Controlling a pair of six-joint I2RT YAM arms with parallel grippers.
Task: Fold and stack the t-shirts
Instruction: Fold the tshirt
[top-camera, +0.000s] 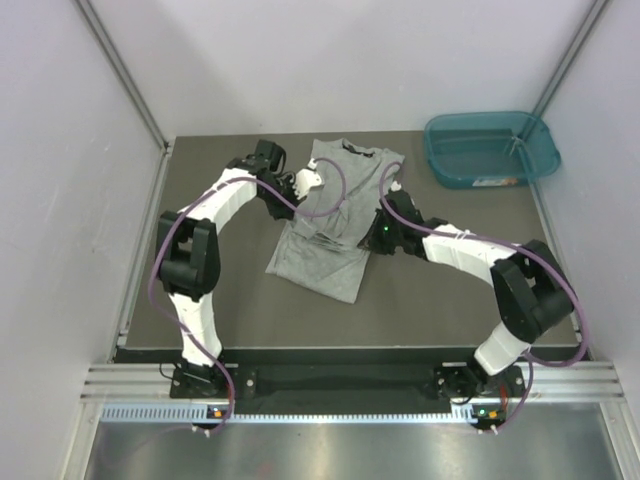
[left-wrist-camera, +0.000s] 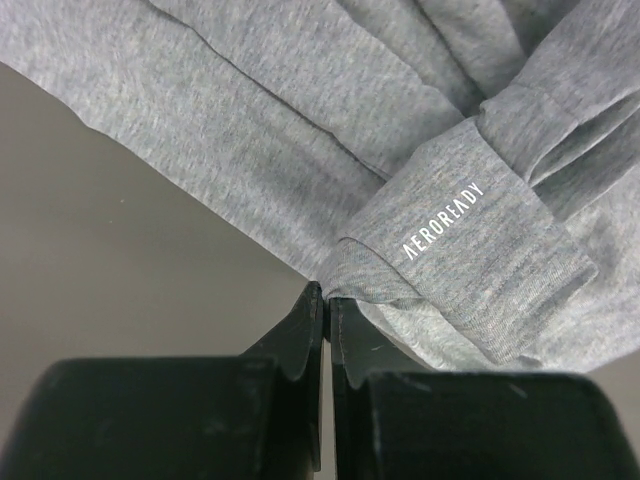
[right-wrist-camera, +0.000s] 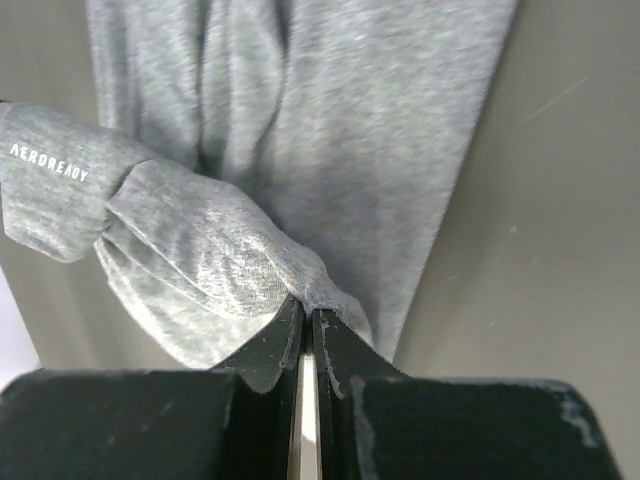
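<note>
One light heather-grey t-shirt (top-camera: 335, 215) lies on the dark mat in the middle of the table, collar toward the far side, its body bunched narrow with folds. My left gripper (top-camera: 306, 184) is at the shirt's left edge near the sleeve. In the left wrist view it (left-wrist-camera: 327, 298) is shut on a pinch of grey fabric beside a sleeve printed AEROREADY (left-wrist-camera: 445, 220). My right gripper (top-camera: 385, 214) is at the shirt's right edge. In the right wrist view it (right-wrist-camera: 308, 312) is shut on a bunched fold of the shirt (right-wrist-camera: 330, 130).
A teal plastic tub (top-camera: 490, 148) stands at the far right corner of the mat (top-camera: 250, 300). White walls close in the left, back and right sides. An aluminium rail (top-camera: 350, 385) runs along the near edge by the arm bases.
</note>
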